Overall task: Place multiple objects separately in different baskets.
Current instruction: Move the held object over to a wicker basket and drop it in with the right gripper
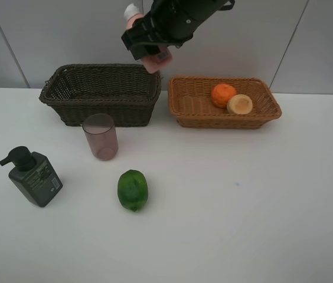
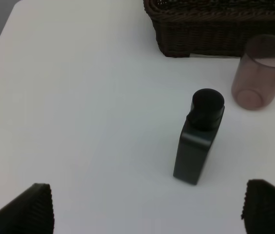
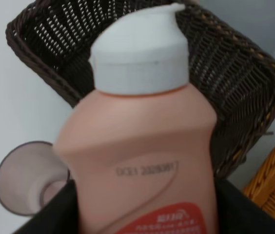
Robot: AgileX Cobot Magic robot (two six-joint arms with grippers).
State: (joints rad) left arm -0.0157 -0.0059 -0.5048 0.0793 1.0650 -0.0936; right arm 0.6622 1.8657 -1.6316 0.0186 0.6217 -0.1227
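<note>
1. Green oval fruit lies nearest the lens, at about 6 o'clock on the white table, with nothing touching it and not yet sorted. At 8 o'clock the dark green pump bottle stands upright. The mauve cup stands upright just in front of the dark brown basket.
2. At 1 o'clock, the light tan basket holds the orange and the pale round fruit, which touch each other. The split looks deliberate, with fruit in the tan basket and containers to go in the brown one.
3. At 12 o'clock, the pink bottle hangs in the air above the right end of the dark brown basket, its white cap tilted up and away. It appears to be held high so that it clears the rim before it is let go.
4. Gripping it is the right gripper, with its dark fingers pinching the bottle's lower body from both sides.
5. Over at 8 o'clock, the left gripper hovers above the table with its fingers spread wide. It holds and touches nothing. The pump bottle stands ahead of it and is probably its next pick.
</note>
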